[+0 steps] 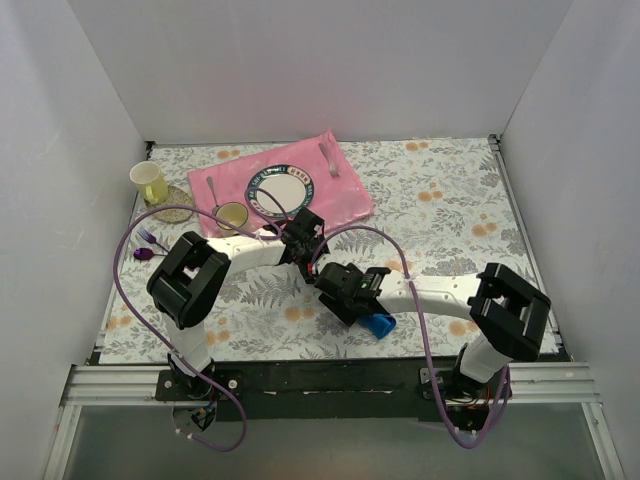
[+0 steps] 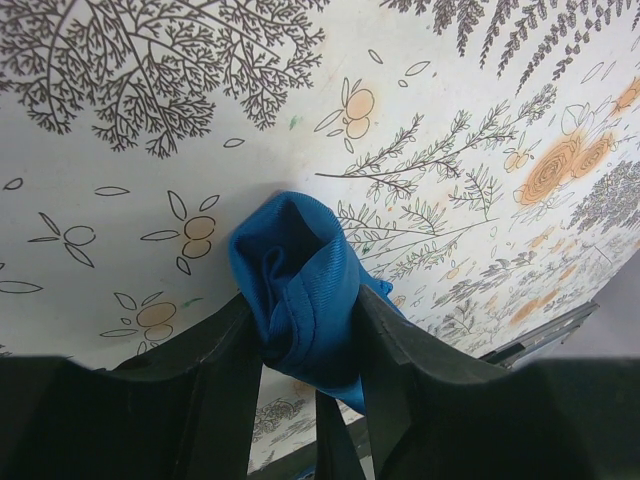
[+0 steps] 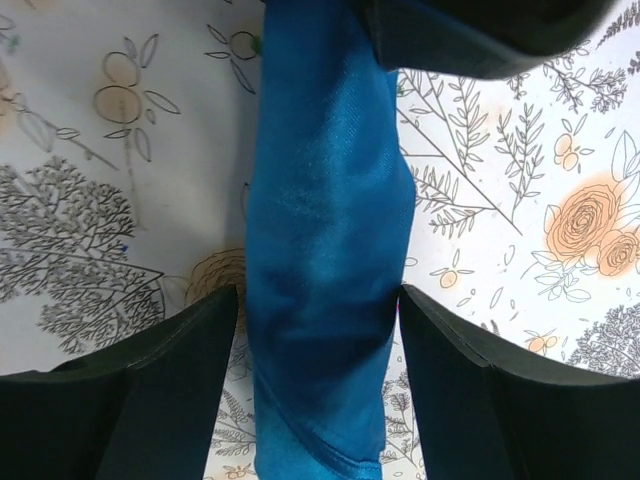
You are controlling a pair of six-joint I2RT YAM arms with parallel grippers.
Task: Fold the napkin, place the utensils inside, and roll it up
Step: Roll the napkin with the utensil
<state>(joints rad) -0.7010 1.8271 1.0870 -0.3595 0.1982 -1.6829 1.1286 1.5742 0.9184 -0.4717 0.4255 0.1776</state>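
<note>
The napkin [image 1: 380, 325] is a tight royal-blue roll lying on the floral tablecloth near the front edge, mostly covered by both grippers in the top view. My left gripper [image 2: 305, 305] is shut on one bunched end of the napkin [image 2: 295, 270]. My right gripper [image 3: 315, 300] straddles the middle of the napkin roll [image 3: 325, 200]. Its jaws are open, with a thin gap on the left side and the right finger [image 3: 430, 330] at the cloth's edge. The left gripper's black body [image 3: 480, 35] shows at the top of the right wrist view. The utensils are out of both wrist views.
At the back left a pink placemat [image 1: 345, 195] carries a round plate [image 1: 280, 188], a small yellow-green dish [image 1: 232, 214] and a silver fork [image 1: 330, 158]. A yellow cup [image 1: 148, 181] and purple plastic cutlery [image 1: 150, 243] lie at the left edge. White walls enclose the table.
</note>
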